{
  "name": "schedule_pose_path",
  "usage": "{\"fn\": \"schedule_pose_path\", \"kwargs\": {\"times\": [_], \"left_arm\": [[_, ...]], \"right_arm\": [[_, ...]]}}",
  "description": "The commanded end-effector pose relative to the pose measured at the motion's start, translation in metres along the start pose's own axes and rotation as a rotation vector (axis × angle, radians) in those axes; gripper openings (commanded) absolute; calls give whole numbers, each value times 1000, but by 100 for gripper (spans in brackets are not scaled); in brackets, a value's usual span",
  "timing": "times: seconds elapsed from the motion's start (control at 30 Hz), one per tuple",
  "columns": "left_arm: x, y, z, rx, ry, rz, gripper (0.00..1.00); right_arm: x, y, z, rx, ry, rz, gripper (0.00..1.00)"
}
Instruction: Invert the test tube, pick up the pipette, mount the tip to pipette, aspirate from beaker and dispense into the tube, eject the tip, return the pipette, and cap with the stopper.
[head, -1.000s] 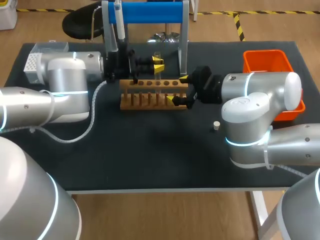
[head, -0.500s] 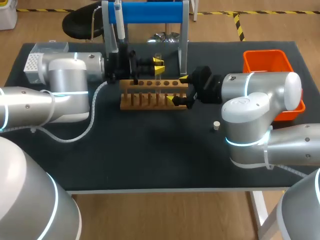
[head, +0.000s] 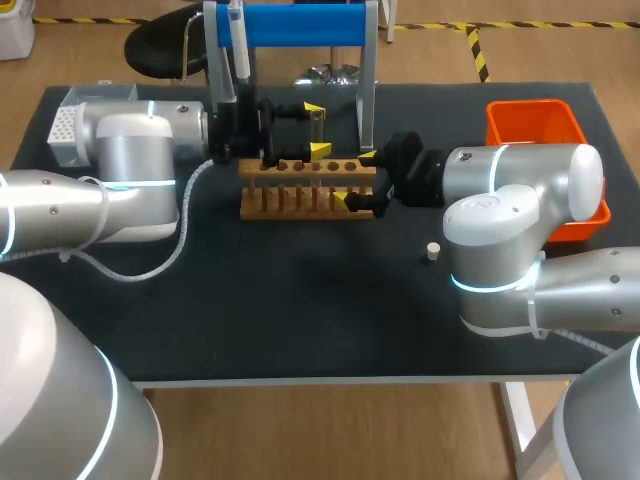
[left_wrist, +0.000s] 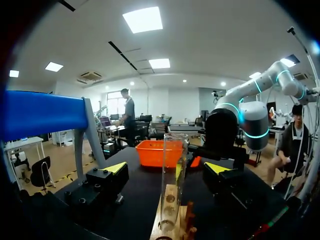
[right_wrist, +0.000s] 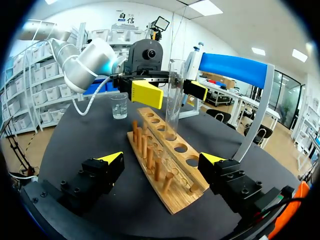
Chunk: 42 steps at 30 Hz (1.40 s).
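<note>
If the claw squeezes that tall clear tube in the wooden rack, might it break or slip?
The tall clear test tube looks thin-walled, so probably fragile under a hard squeeze. Its smooth round wall may slip between the fingers of the left claw.

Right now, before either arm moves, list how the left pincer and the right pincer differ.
The left pincer straddles the upright test tube, while the right pincer straddles the end of the wooden rack. The left pincer sits higher, above the rack's top, and the right pincer sits low, at rack level. Both are open, and the wrist views show gaps between their fingers and what stands between them.
</note>
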<state>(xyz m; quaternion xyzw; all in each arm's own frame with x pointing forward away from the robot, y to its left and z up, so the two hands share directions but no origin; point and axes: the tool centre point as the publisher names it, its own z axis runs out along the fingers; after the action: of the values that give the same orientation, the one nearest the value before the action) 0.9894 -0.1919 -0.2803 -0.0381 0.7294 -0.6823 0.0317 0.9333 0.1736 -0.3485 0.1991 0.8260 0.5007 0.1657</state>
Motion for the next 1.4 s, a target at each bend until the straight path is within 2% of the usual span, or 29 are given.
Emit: {"fn": "schedule_pose_path", "kwargs": {"times": [0.03, 0.27, 0.4, 1.13, 1.2, 1.33, 1.4], "left_arm": [[6, -11, -11, -33, -21, -3, 100], [16, -33, -52, -107, -95, -24, 100], [30, -46, -92, -190, -173, -70, 100], [30, -46, -92, -190, -173, -70, 100], [26, -43, -111, -192, -237, -84, 100], [20, -36, -154, -252, -386, -117, 100], [18, -33, -177, -247, -466, -135, 100]], "right_arm": [[0, 0, 1, 0, -2, 0, 100], [0, 0, 1, 0, -2, 0, 100], [0, 0, 1, 0, -2, 0, 100], [0, 0, 1, 0, -2, 0, 100], [0, 0, 1, 0, -2, 0, 100], [0, 0, 1, 0, -2, 0, 100], [0, 0, 1, 0, -2, 0, 100]]}}
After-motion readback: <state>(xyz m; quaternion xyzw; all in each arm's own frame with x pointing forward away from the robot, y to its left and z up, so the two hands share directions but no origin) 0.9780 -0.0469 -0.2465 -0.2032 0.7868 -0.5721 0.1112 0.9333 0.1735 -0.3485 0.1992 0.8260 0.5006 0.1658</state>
